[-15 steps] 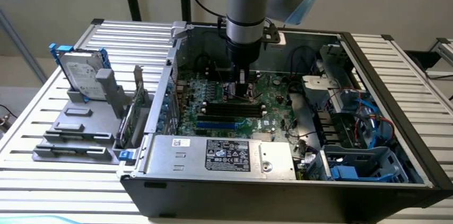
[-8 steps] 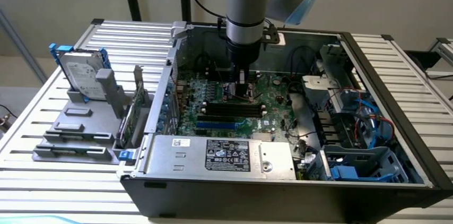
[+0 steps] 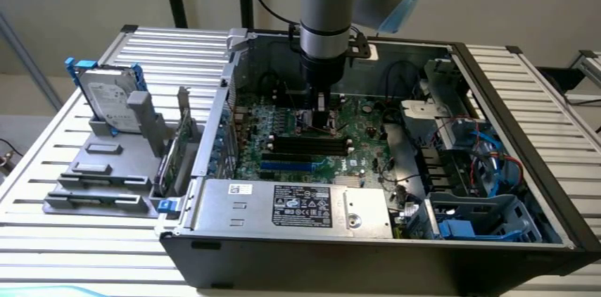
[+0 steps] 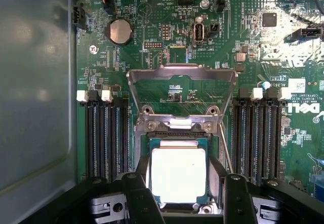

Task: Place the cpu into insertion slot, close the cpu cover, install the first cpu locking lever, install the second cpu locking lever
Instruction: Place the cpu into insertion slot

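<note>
The cpu [image 4: 178, 176] is clamped at two opposite edges between the two dark fingers [image 4: 142, 193] of the gripper [image 4: 179, 168], and is seen lying level within the insertion slot [image 4: 174, 134], pale top upward. Nothing is laid over the chip: the one cpu cover [image 4: 182, 73] is held swung up and open on the far side of the slot from the fingers, and board parts are seen through its cut-out centre. A single thin metal lever [image 4: 226, 150] is seen slanting just beside the slot. The slot is flanked by two banks of black memory slots, one [image 4: 106, 138] on each side [image 4: 258, 133], and one round coin cell [image 4: 120, 31] is mounted beyond the cover on the green circuit board [image 4: 152, 16]. In the exterior view, with the gripper [image 3: 322, 122] taken as the dial's centre, one silver power supply [image 3: 291, 205] is found at 6 o'clock against the near wall of the open computer case [image 3: 376, 262], one grey-blue drive cage [image 3: 479, 216] at 4 o'clock, and one hard drive [image 3: 108, 96] at 9 o'clock, stood upright outside the case on the slatted table [image 3: 56, 241].
</note>
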